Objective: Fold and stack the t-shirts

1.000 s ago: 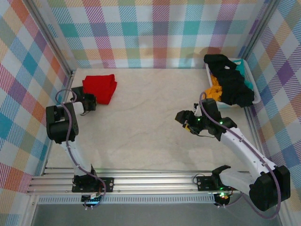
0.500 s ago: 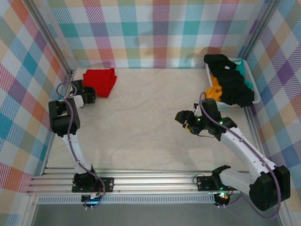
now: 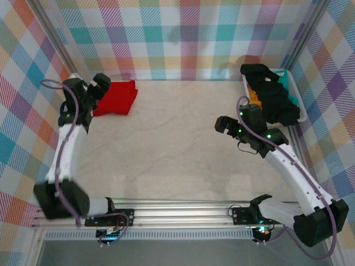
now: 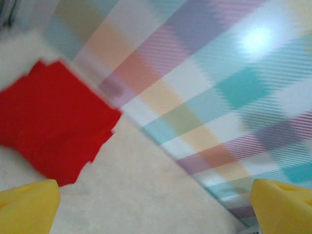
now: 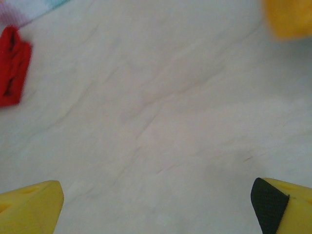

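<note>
Folded red t-shirt (image 3: 115, 98) at far-left corner of table (image 3: 166, 149). Left gripper (image 3: 101, 83) near it, fingers spread. Right gripper (image 3: 221, 124) likewise spread, over bare table. Black t-shirt (image 3: 274, 97) and orange-yellow t-shirt (image 3: 254, 95) heaped in basket (image 3: 303, 114).

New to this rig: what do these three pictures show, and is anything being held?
Two robot arms are bolted at the near edge of the table. One picture looks down from above. The other two come from wrist cameras, and the yellow wedges are each arm's own fingertips. A folded red t-shirt lies far left, near the left gripper. The basket at far right holds a black t-shirt and an orange t-shirt. The left gripper and the right gripper are both open, holding nothing.
</note>
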Controlling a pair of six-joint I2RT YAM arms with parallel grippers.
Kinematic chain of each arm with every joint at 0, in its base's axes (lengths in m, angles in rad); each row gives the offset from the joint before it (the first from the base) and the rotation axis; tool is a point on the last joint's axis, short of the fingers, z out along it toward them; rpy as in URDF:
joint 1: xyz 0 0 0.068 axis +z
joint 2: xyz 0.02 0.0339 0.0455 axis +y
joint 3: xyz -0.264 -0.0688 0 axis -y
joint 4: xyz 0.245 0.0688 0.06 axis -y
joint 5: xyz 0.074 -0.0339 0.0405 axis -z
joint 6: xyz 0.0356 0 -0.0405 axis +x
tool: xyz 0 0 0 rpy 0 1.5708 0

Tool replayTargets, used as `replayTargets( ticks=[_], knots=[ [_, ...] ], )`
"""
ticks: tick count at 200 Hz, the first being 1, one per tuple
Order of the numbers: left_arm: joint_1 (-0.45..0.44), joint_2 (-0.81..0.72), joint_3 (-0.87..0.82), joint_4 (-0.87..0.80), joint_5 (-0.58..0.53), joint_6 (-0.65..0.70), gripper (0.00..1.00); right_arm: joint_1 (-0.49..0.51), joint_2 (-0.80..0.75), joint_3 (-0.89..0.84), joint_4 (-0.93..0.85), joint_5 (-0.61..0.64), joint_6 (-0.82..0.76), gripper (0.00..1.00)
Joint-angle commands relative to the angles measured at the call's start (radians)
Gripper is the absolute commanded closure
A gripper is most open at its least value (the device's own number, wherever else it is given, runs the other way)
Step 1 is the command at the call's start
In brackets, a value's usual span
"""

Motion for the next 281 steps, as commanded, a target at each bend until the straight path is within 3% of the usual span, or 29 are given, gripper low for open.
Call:
replayTargets(
  ticks=[1,15,28,40,63,98,112,148,160,168,185,192,201,209,281],
  knots=[
    [-0.069,-0.139,-0.174,-0.158,-0.375,0.146,0.0,-0.032,-0.061,-0.126,0.224,0.241,-0.248,0.0],
    [-0.08,-0.223,-0.392,0.094,-0.421,0.254,0.0,-0.048,-0.096,-0.338,0.611,0.228,-0.458,0.0],
    [-0.085,-0.23,-0.544,0.269,-0.386,0.417,0.0,-0.085,-0.081,-0.455,0.805,0.202,-0.526,0.0],
    [-0.09,-0.19,-0.613,0.321,-0.367,0.503,0.0,-0.138,-0.028,-0.494,0.847,0.128,-0.538,0.0],
    [-0.094,-0.094,-0.721,0.509,-0.299,0.5,0.0,-0.21,0.077,-0.533,0.894,0.045,-0.537,0.0],
    [-0.097,0.082,-0.813,0.807,-0.291,0.541,0.0,-0.335,0.237,-0.669,1.26,-0.131,-0.478,0.0],
    [-0.096,0.161,-0.809,0.847,-0.283,0.539,0.0,-0.345,0.275,-0.634,1.24,-0.178,-0.522,0.0],
    [-0.132,0.227,-0.853,0.974,-0.275,0.588,0.0,-0.398,0.411,-0.696,1.527,-0.258,-0.55,0.0],
    [-0.154,0.287,-0.923,1.162,-0.269,0.621,0.0,-0.399,0.48,-0.746,1.709,-0.271,-0.553,0.0],
    [-0.165,0.342,-0.962,1.319,-0.253,0.646,0.0,-0.398,0.457,-0.743,1.667,-0.27,-0.554,0.0],
    [-0.17,0.307,-0.917,1.172,-0.275,0.64,0.0,-0.398,0.468,-0.73,1.654,-0.281,-0.556,0.0],
    [-0.17,0.33,-0.888,1.158,-0.302,0.629,0.0,-0.399,0.461,-0.708,1.602,-0.255,-0.548,0.0],
    [-0.171,0.312,-0.838,1.013,-0.324,0.618,0.0,-0.399,0.463,-0.684,1.553,-0.177,-0.516,0.0],
    [-0.175,0.33,-0.855,1.088,-0.328,0.625,0.0,-0.399,0.463,-0.668,1.526,-0.134,-0.499,0.01],
    [-0.174,0.319,-0.853,1.063,-0.326,0.622,0.0,-0.387,0.467,-0.654,1.505,-0.142,-0.52,0.0]
  ],
)
